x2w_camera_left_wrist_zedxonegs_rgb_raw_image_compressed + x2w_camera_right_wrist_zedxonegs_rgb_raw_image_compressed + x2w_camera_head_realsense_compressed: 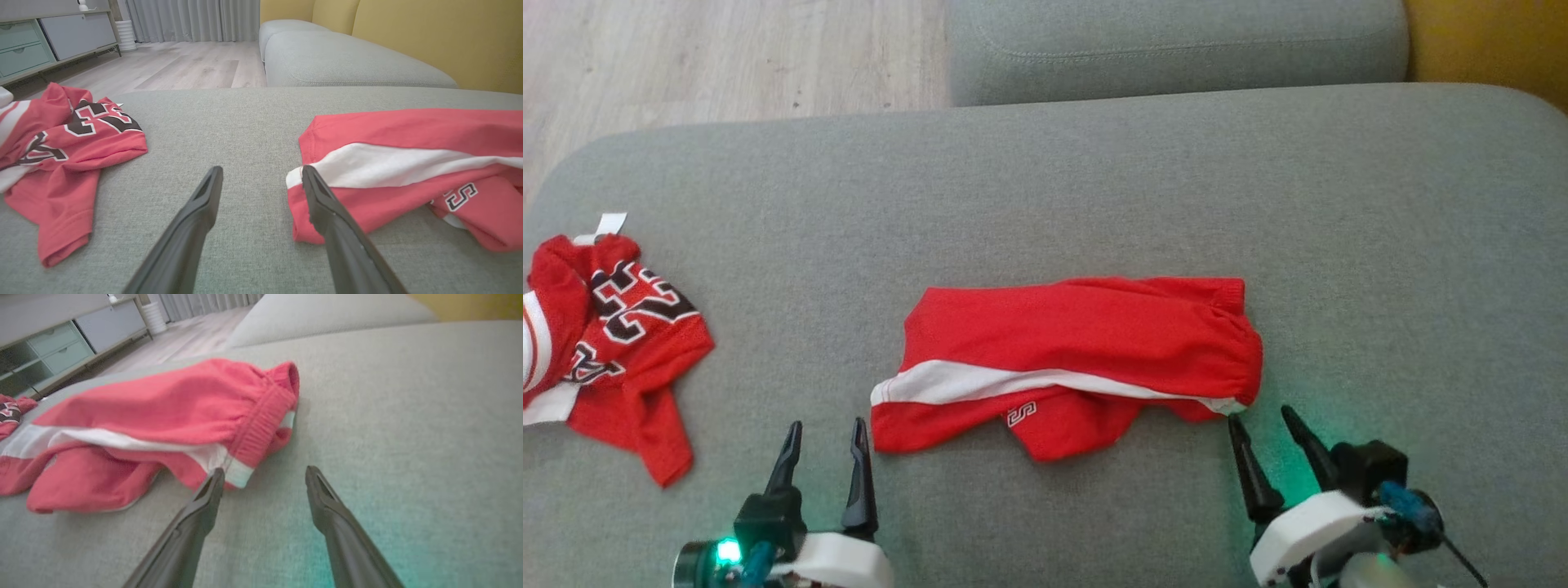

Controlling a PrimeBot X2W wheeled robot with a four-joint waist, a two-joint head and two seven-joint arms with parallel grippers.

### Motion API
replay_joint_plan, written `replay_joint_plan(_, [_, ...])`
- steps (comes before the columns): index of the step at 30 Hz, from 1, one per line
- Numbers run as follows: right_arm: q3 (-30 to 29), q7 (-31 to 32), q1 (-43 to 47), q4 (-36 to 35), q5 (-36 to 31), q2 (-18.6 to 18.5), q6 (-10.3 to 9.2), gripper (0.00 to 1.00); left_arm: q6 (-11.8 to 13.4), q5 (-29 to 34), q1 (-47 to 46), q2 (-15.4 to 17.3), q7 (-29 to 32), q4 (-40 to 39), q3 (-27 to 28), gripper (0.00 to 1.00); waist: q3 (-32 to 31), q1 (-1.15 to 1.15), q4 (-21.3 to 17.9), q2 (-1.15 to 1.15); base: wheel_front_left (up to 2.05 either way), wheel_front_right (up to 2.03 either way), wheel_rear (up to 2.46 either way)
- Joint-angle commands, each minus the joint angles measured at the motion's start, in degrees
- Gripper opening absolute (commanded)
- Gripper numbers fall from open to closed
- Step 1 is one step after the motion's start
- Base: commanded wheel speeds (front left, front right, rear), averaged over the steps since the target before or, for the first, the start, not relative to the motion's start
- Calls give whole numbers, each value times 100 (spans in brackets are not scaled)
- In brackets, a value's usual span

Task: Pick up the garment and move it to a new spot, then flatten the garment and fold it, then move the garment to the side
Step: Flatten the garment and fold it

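Grey sofa seat spans the scene, with wood floor beyond it at far left.

Red shorts with a white stripe lie at the middle of the seat. Waistband is to the right, leg hems to the left. A lower layer pokes out on the near side, and its small lettering shows an S.

Red jersey lies crumpled at the seat's left end, well apart from the shorts. Its left part is cut off.

Left claw sits low at near left, fingers pointing far, spread wide, holding nothing. Its right finger is just beside the shorts' near-left hem corner.

Right claw is at near right, angled leftward, spread wide and empty. Its left fingertip is at the waistband's near corner; whether it touches cannot be told.

Both forearms are cut off at the near edge.
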Motion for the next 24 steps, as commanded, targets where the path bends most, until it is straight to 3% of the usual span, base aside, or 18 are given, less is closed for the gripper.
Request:
replay_joint_plan(1, [196, -22, -277, 7, -39, -21, -4, 100, -23, 25, -282, 38, -29, -146, 185, 100, 41, 0, 39, 0, 0, 0, 0])
replay_joint_plan(14, [464, -22, -592, 413, -15, -21, -4, 100, -37, -112, -329, 35, -29, -113, 43, 100, 200, 0, 212, 0, 0, 0, 0])
replay_joint_plan(24, [671, -22, -610, 251, 140, -21, -4, 100, -30, -148, -339, 35, -29, -108, 1, 100, 256, 0, 223, 0, 0, 0, 0])
